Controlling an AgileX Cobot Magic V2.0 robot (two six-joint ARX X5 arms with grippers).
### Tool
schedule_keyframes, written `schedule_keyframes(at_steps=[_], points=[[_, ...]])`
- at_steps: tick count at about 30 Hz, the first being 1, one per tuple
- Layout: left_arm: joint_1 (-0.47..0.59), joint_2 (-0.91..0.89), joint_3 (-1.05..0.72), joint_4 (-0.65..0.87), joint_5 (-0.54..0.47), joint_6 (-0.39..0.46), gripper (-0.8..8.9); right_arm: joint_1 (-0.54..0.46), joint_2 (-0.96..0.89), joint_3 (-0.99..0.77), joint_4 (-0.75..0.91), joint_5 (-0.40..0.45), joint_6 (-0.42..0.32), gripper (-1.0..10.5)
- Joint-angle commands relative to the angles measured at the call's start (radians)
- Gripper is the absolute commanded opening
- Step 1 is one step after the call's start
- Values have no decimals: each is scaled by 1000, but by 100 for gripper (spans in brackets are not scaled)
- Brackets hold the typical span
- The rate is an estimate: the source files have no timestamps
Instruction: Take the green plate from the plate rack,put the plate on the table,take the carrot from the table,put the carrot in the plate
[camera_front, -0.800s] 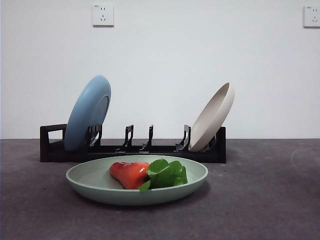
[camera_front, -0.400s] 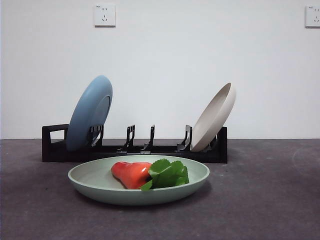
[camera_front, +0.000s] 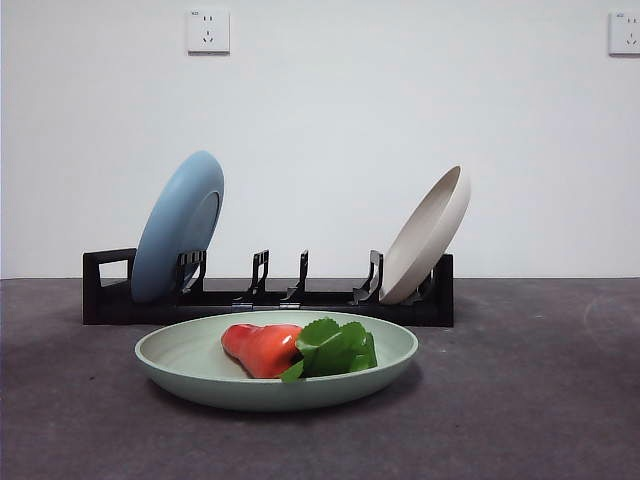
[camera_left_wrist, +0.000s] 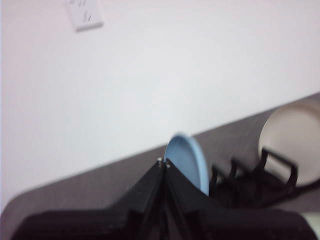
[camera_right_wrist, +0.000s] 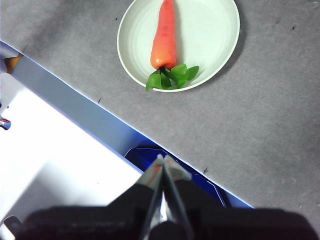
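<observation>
**Nothing displaced: carrot in plate, both arms withdrawn**

Nothing among the objects has shifted against the earlier front frames; only a slight sideways drift of the whole picture shows, and plate, carrot and rack keep the same layout.

Item 1, the carrot (camera_front: 262, 347): lies flat inside the green plate (camera_front: 180, 365), long axis roughly level across the front view, orange-red body to one side, green leaves (camera_front: 335, 348) to the other. From the right wrist view it runs from a tapered tip down to its thick, leafy end, the leaves resting near the plate's rim. Surface smooth, slightly glossy.

Item 2, the green plate: pale mint, shallow, raised rim, resting flat on the table (camera_front: 520, 400), just in front of the plate rack (camera_front: 270, 300).

Item 3, the plate rack: holds a light blue plate (camera_front: 180, 225) and a beige plate (camera_front: 425, 235), middle slots vacant.

Item 4, the right gripper (camera_right_wrist: 164, 162): jaws together, holding nothing, high above and well clear of the plate; it is the nearer arm to the carrot.

Item 5, the left gripper (camera_left_wrist: 163, 163): jaws closed, empty, pointed toward the rack.

Judgement: task appears complete; no further grasp seems called for.
</observation>
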Motion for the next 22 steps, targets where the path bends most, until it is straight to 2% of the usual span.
schedule_keyframes(at_steps=[1, 7, 12, 22], points=[[27, -80, -165, 53, 5, -7, -3, 2, -9, -2, 5, 3, -4, 2], [67, -206, -383, 104, 5, -84, -3, 2, -14, -2, 5, 3, -4, 2], [79, -278, -492, 104, 5, -126, -3, 2, -14, -2, 5, 3, -4, 2], [87, -334, -549, 15, 5, -158, -3, 2, -14, -2, 5, 3, -4, 2]])
